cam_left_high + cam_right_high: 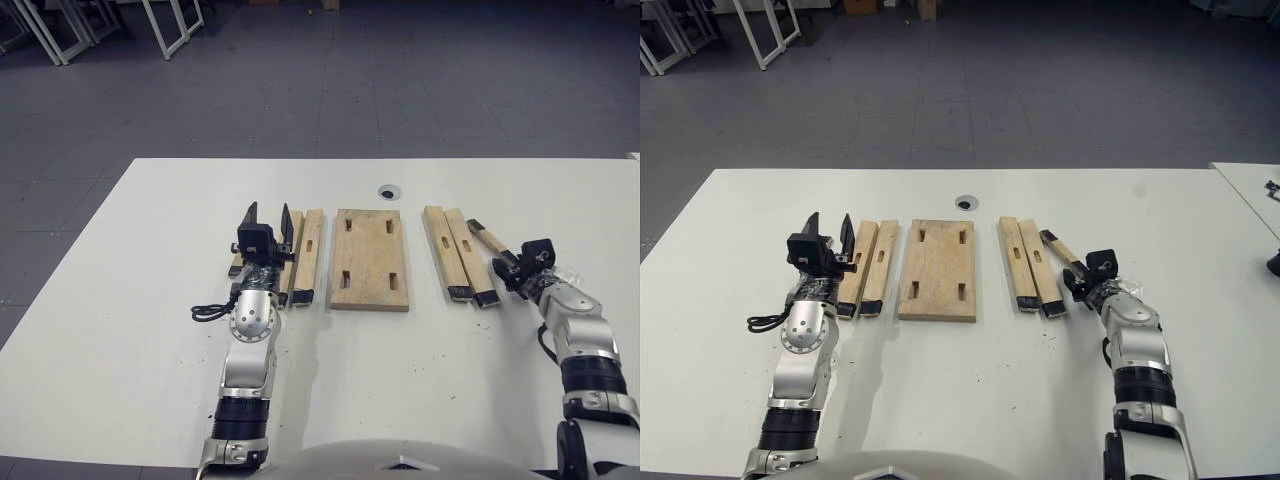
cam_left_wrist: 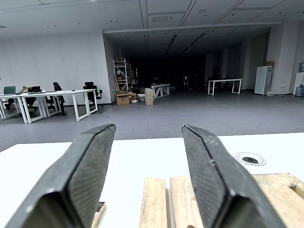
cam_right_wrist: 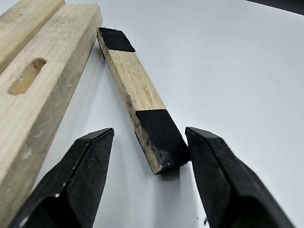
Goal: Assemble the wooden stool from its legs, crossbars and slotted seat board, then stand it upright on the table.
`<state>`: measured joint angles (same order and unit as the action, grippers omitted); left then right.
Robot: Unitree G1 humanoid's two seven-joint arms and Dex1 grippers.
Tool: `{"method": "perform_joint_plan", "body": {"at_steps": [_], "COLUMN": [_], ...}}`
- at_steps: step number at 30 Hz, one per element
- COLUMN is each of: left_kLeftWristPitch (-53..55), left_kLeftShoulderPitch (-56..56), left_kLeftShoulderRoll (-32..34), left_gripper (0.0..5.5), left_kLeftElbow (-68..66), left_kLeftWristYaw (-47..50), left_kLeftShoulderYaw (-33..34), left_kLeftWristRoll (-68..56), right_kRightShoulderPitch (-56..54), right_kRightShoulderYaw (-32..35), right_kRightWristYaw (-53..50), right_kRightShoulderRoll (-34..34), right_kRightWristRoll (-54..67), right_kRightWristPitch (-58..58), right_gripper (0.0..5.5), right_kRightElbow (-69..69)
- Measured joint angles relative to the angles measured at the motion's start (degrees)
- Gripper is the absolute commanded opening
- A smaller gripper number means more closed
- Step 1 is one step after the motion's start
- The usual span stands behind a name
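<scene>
A: While nothing is slotted together yet, you're at the very first pick-up: the right gripper sits low on the table with its fingers apart, and the near black-tipped end of the crossbar lies between them, unclamped!

B: So the next move, I'd say, is yours: close squarely on that end, lift clean, and mind the right legs lying just beside it.

A: And the left gripper?

B: Fingers spread wide, nothing in them, hovering over the left legs, just left of the seat board.

A: Give me the count.

B: One seat board, flat in the middle of the table, four slots showing. Two legs on its left, two on its right, all lying flat, side by side. One crossbar you can plainly see, at the far right, at an angle to the legs. One more scrap of wood peeks out beneath the left gripper, too hidden to call.

A: So four legs, one board, one sure crossbar, everything loose
</scene>
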<state>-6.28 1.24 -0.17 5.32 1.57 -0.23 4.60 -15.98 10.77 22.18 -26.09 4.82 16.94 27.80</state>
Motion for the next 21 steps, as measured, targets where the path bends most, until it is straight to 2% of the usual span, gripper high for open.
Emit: {"method": "perform_joint_plan", "body": {"at_steps": [7, 10, 13, 15, 18, 21], "left_kLeftWristPitch": [0.01, 0.01, 0.01, 0.01, 0.01, 0.01], "left_kLeftShoulderPitch": [-0.01, -0.01, 0.0, -0.01, -0.01, -0.02], "left_kLeftShoulderRoll": [-0.02, -0.06, -0.06, -0.06, -0.08, -0.25], "left_gripper": [2.58, 2.58, 2.58, 2.58, 2.58, 2.58], "left_kLeftElbow": [-0.04, -0.36, -0.54, -0.55, -0.64, -0.65], "left_kLeftWristYaw": [0.0, 0.0, 0.0, 0.0, 0.0, 0.0], "left_kLeftShoulderYaw": [0.3, 0.4, 0.43, 0.44, 0.45, 0.48], "left_kLeftWristRoll": [-0.11, -0.61, -0.91, -0.97, -0.99, -1.05], "right_kRightShoulderPitch": [-3.94, -6.8, -8.21, -8.11, -5.54, -2.78], "right_kRightShoulderYaw": [-0.34, -3.13, -3.74, -4.11, -4.77, -4.73], "right_kRightWristYaw": [-0.86, -0.25, 1.39, 4.33, 7.76, 6.88], "right_kRightShoulderRoll": [-0.2, -0.94, -1.14, -1.51, -1.81, -1.3], "right_kRightWristRoll": [-0.59, -2.55, -2.44, -1.75, -0.03, 0.42], "right_kRightWristPitch": [-5.96, -7.81, -8.06, -6.65, -1.98, 1.15], "right_gripper": [2.76, 2.3, 1.62, 1.3, 1.29, 1.29], "right_kRightElbow": [8.22, 12.66, 15.34, 14.56, 8.37, 2.05]}}
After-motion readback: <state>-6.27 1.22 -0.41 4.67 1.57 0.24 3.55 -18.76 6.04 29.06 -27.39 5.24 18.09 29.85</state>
